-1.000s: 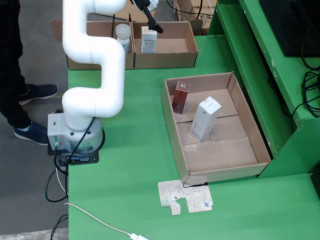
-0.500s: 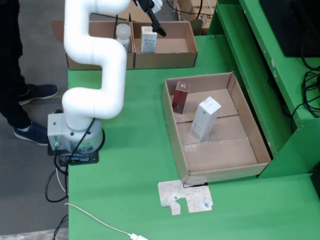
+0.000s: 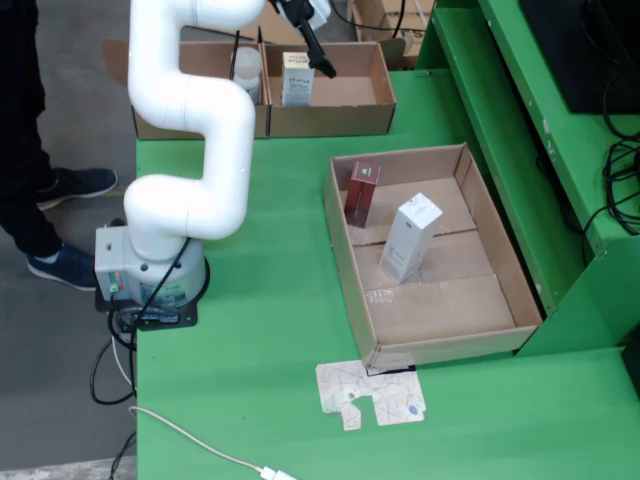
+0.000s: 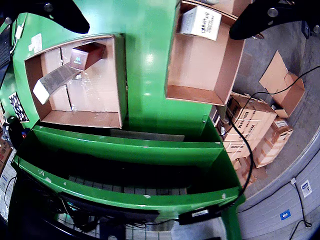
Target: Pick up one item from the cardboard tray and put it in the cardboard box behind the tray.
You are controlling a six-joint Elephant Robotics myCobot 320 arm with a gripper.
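The cardboard tray [image 3: 505, 290] lies on the green table and holds an upright dark red carton [image 3: 362, 192] and a leaning white carton [image 3: 410, 238]. Behind it stands the cardboard box [image 3: 345, 110] with a white carton [image 3: 297, 78] upright inside. My gripper [image 3: 308, 40] hangs above that box, open and empty. In the wrist view its two black fingers [image 4: 65, 15] are spread wide at the top corners, with the white carton [image 4: 201, 21] in the box [image 4: 200, 75] below and the tray [image 4: 120, 75] with the red carton [image 4: 86, 55] to the left.
A second cardboard box [image 3: 200, 120] with a white bottle [image 3: 246, 72] stands left of the target box. A flat printed card [image 3: 370, 395] lies in front of the tray. A person's legs [image 3: 25, 150] are at the left. Green shelving [image 3: 520, 120] rises on the right.
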